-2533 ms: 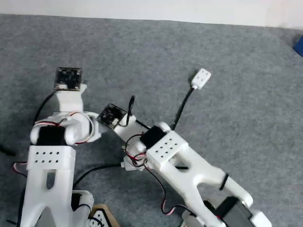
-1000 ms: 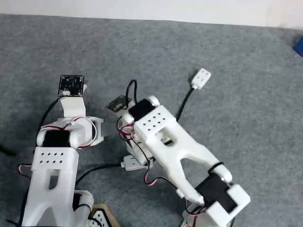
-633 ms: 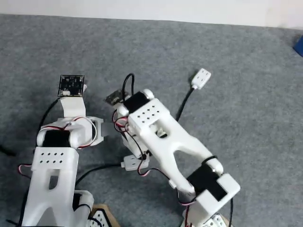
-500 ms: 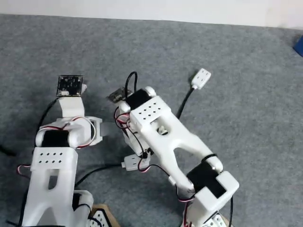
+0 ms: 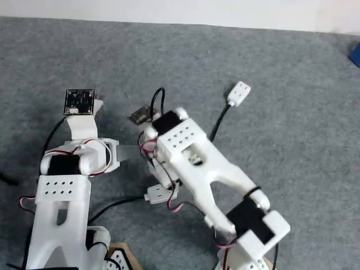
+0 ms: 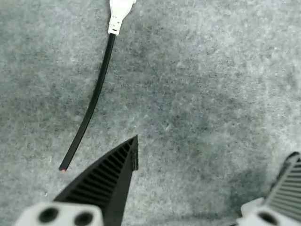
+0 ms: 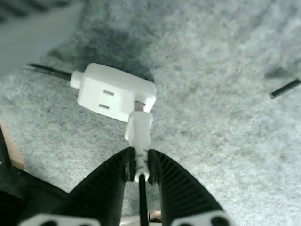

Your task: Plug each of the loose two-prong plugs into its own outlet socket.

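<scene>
In the right wrist view my right gripper (image 7: 140, 157) is shut on a small white two-prong plug (image 7: 139, 132), whose black cord runs back between the fingers. The plug's front end touches the end of a white outlet block (image 7: 115, 92), which shows two free slots on its face. From above, that outlet block (image 5: 157, 195) lies on the carpet under the right arm (image 5: 191, 157). My left gripper (image 6: 214, 148) is open over bare carpet. Beyond it lies a second white plug (image 6: 120, 12) on a short black cord (image 6: 91, 101). This plug (image 5: 239, 93) lies at the back left.
Grey carpet covers the whole work area. The second plug's cord has a loose cut end (image 6: 62, 168), and another cord's end is seen beside the right gripper. The two arms stand close together. A blue object (image 5: 355, 53) sits at the far right edge.
The right arm turned over the outlet block, then shifted slightly right in the last half second. The left wrist drifted a little to the left. The outlet block stayed put.
</scene>
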Robot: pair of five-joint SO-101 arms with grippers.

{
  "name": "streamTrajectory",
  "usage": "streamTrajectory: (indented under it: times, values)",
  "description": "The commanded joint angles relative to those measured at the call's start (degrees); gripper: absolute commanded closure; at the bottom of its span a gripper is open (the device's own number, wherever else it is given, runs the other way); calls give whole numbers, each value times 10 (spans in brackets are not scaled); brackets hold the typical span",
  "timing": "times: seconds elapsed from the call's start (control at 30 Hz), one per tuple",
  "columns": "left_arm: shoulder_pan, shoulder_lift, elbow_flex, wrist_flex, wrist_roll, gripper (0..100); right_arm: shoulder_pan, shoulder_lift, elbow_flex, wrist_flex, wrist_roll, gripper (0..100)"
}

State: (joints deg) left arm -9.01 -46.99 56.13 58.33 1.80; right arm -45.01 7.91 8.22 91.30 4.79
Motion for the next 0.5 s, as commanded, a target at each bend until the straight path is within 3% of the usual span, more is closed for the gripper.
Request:
streamTrajectory:
  times: [0.0, 0.47]
  values:
    - [-5, -7, -2, -11, 6, 556, -23, 6, 34, -47, -4, 991]
    - [-5, -7, -1, -11, 6, 556, -25, 126, 48, -159, -4, 991]
